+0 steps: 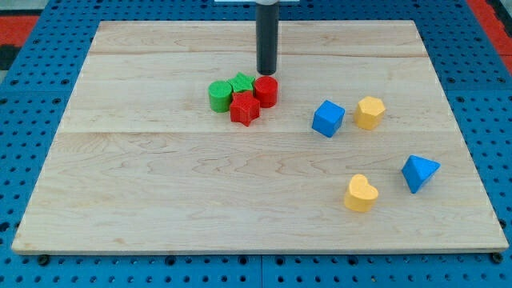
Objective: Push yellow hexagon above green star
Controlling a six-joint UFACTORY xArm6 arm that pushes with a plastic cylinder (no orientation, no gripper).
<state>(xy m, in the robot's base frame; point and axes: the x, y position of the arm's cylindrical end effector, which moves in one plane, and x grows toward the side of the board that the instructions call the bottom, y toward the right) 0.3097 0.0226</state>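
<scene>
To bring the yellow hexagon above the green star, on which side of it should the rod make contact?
No gripping here, only pushing. Probably my tip should touch the yellow hexagon on its right, slightly lower face and push toward the view's upper left: the green star lies left, and the blue cube beside it blocks a straight leftward path.

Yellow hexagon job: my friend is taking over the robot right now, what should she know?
My tip is at the view's top, just above the cluster of green and red blocks, closest to the red cylinder and the green star. It touches no yellow block.

The yellow hexagon sits at the view's right, beside the blue cube, level with the cluster and well apart from the star.

Done: nothing that shows. Left: bring my tip around the hexagon and push it toward the view's left and up, until it sits above the star.
</scene>
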